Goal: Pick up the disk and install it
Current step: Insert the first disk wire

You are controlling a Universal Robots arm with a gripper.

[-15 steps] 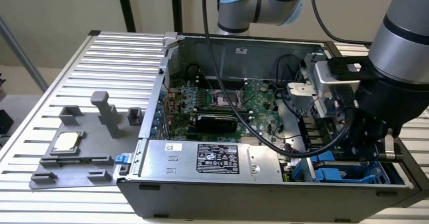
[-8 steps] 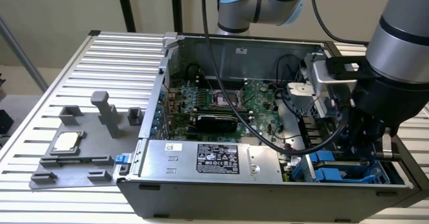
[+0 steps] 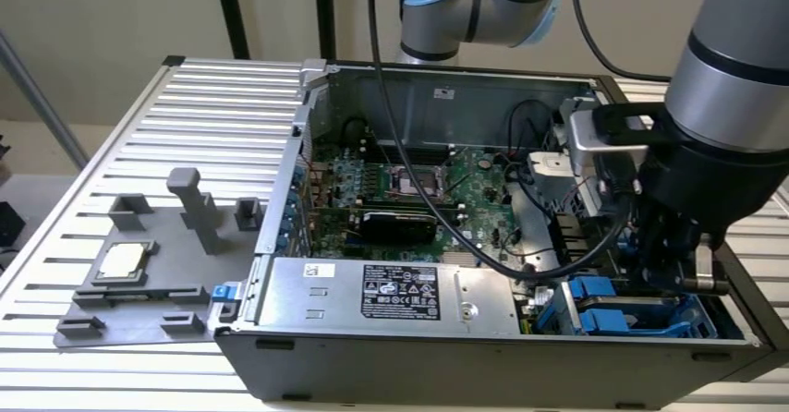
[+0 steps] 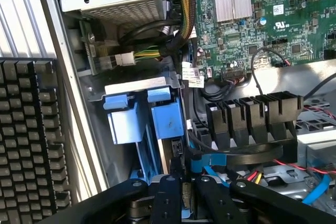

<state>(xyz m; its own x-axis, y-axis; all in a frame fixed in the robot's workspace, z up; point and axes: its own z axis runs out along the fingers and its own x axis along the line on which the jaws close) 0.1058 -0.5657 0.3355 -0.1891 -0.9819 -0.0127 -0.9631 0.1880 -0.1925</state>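
Note:
My gripper point(image 3: 675, 269) reaches down into the open computer case point(image 3: 493, 357), at the drive bay in the front corner on the exterior view's right. In the wrist view its black fingers point(image 4: 168, 195) stand close together, shut on a thin grey slab seen edge-on with blue at its edge. I take this slab for the disk point(image 4: 184, 196). It hangs just over the bay, beside two blue drive carriers point(image 4: 147, 121). In the exterior view the gripper hides most of the disk.
A silver power supply point(image 3: 382, 292) with a black label lies along the case front. The motherboard point(image 3: 394, 186) and loose black cables point(image 3: 493, 255) fill the middle. A grey fixture tray point(image 3: 136, 301) holding a small square chip point(image 3: 124, 261) stands outside the case. A black keyboard point(image 4: 26, 140) lies just outside the case wall near the drive bay, seen only in the wrist view.

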